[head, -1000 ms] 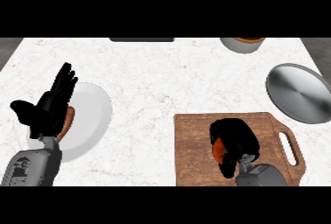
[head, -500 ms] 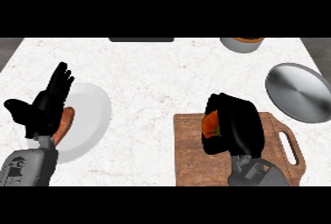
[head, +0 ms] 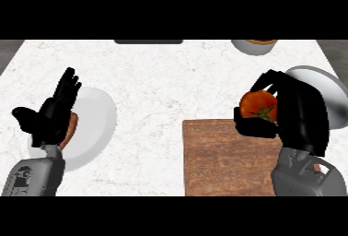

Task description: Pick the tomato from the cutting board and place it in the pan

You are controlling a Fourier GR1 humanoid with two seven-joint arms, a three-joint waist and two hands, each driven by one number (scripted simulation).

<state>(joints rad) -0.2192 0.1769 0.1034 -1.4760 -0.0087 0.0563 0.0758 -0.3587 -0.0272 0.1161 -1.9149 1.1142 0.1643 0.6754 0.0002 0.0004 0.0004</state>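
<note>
The red tomato (head: 257,105) with its green stem is lifted off the wooden cutting board (head: 224,159), held in my right hand (head: 299,110), whose fingers and thumb curl round it. Hand and tomato hover over the board's far right corner. Just behind them lies the grey pan (head: 326,85), mostly hidden by the hand. My left hand (head: 48,117) rests open at the left, fingers pointing up, over a white plate (head: 95,124).
An orange-brown item (head: 71,129) lies on the white plate, partly behind the left hand. A bowl (head: 253,46) stands at the counter's far edge, and a dark object (head: 148,41) sits at the far middle.
My right hand has risen off the cutting board with the tomato and moved right and away, toward the pan. The left hand has barely shifted.
</note>
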